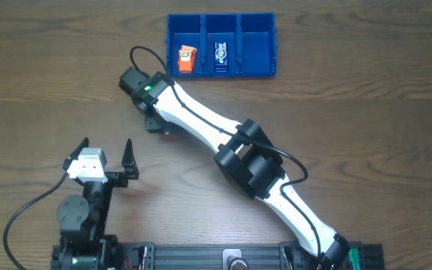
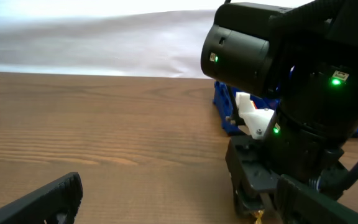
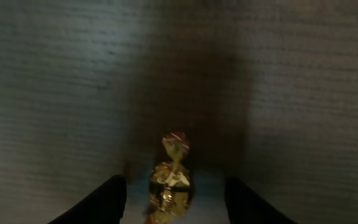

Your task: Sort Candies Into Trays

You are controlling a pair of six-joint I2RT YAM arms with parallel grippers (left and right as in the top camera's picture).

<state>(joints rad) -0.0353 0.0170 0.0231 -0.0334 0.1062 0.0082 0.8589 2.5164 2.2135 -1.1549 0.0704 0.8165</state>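
A gold-wrapped candy (image 3: 169, 182) lies on the wooden table between the two fingers of my right gripper (image 3: 176, 208). That gripper is open and lowered over the candy, with a gap on each side. In the top view the right gripper (image 1: 156, 124) sits just below the blue tray (image 1: 220, 75), and the gold candy (image 1: 168, 136) peeks out beside it. The tray has three compartments: an orange candy (image 1: 187, 60) lies in the left one, a dark blue candy (image 1: 220, 55) in the middle one. My left gripper (image 1: 108, 152) is open near its base, holding nothing.
The right arm (image 1: 246, 161) stretches diagonally across the table's middle. In the left wrist view, the right arm's wrist (image 2: 291, 106) stands close in front of the blue tray (image 2: 224, 112). Bare wood lies to the left and right.
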